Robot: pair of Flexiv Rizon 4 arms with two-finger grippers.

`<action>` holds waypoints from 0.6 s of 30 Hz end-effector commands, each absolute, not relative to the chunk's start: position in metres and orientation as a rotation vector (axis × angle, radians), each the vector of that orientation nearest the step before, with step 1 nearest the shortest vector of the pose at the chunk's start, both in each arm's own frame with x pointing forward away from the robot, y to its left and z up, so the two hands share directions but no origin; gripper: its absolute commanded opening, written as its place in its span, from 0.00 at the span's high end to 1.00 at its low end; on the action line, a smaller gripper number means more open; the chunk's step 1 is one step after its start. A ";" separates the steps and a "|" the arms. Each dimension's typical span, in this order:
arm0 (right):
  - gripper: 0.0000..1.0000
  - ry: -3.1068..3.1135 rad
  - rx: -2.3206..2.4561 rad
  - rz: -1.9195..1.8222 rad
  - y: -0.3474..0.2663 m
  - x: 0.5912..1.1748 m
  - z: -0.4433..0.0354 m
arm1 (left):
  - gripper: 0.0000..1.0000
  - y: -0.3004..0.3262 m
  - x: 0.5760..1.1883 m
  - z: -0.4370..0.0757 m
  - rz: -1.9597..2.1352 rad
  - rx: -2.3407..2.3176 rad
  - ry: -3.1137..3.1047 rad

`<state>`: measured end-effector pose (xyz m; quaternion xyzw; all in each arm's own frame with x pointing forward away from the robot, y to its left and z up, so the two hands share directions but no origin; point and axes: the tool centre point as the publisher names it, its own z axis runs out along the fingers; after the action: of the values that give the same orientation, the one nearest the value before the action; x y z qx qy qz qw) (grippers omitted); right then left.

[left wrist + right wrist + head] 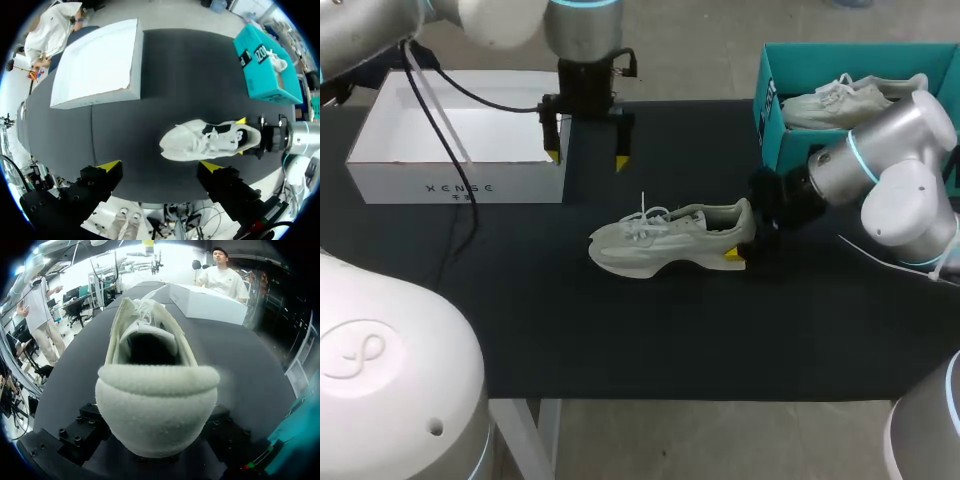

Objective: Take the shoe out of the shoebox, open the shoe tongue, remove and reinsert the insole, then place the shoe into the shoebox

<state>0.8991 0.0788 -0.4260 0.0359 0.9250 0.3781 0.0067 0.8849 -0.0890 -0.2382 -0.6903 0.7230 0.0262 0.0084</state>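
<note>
Shoe (pixel 665 238) on mat (pixel 520 320) near white shoebox (pixel 455 185), R gripper (pixel 742 238) clamped on heel (pixel 157 405), L gripper (pixel 587 158) fingers wide by box corner; L shld pinch tongue (pixel 150 331) w/ R firm.

Our arms wear smooth silver-white shells, rounded at each joint and ringed with thin cyan light. The left arm (pixel 360 30) has a black cable (pixel 490 100) running to its black gripper (pixel 587 158), whose two fingers end in yellow wedges. The right arm (pixel 905 175) narrows to a black wrist. The right gripper (pixel 242 136) is black too, its finger blocks (pixel 82 432) studded with small screws. A white dome (pixel 380 370) bears a looped embossed mark.
</note>
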 end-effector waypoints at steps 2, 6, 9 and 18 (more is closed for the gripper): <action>1.00 2.891 0.112 1.183 0.081 0.902 -0.431 | 0.00 -0.126 0.890 -0.266 0.099 -2.112 2.290; 1.00 2.891 0.112 1.183 0.081 0.902 -0.431 | 0.00 -0.145 0.894 -0.279 0.082 -2.075 2.322; 1.00 2.891 0.112 1.183 0.081 0.902 -0.431 | 0.00 -0.158 0.897 -0.286 0.045 -2.073 2.323; 1.00 2.891 0.112 1.183 0.081 0.902 -0.431 | 0.00 -0.201 0.897 -0.306 0.017 -2.003 2.434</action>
<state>0.8992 0.0788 -0.4259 0.0359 0.9250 0.3782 0.0068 0.8929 -0.1863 -0.2967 -0.6372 0.7707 -0.0008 -0.0076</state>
